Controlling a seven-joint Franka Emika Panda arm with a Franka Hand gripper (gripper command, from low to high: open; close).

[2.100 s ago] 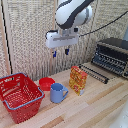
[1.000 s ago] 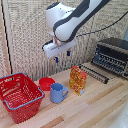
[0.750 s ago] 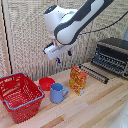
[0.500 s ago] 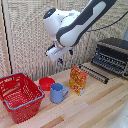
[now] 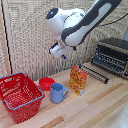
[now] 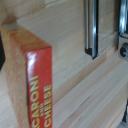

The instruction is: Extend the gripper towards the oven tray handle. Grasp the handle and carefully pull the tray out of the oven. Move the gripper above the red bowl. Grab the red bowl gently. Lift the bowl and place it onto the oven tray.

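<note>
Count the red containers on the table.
2: the red wire basket at the exterior view's left, and the red bowl right of it, behind the blue mug.

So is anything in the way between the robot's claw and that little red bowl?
Nothing visible is. The blue-tipped gripper hangs in open air above the table. The blue mug and the orange macaroni box stand beside the bowl, not over it.

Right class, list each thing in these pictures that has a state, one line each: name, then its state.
gripper: in the air, holding nothing, jaws unclear
oven: door flap down
red bowl: on table, empty
blue mug: upright
macaroni box: standing upright
red basket: upright
</note>
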